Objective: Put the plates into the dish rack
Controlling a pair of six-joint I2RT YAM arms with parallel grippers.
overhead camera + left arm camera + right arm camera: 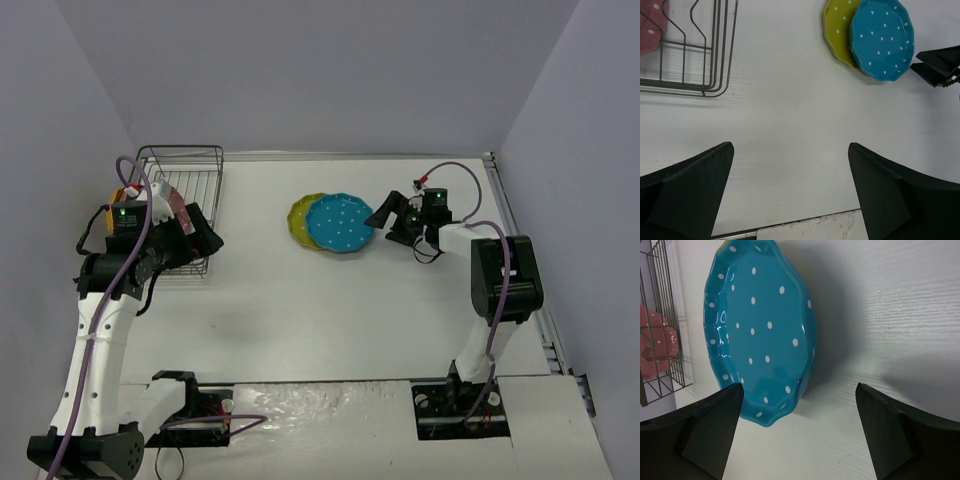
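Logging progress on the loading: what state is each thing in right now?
teal plate, on table, overlapping olive plate
olive plate, on table, partly covered
pink plate, on edge in dish rack
left gripper, open, empty
right gripper, open, empty

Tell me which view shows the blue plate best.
Right wrist: the blue plate is closest, dots and wavy rim sharp. Left wrist shows it whole but smaller, overlapping a yellow-green plate. The top view shows it smallest.

This is a robotics lab test cell: plain pale walls (300,70) box in a white table (330,310), and a cabled left arm (98,345) and right arm (505,280) stand bolted along its near edge.
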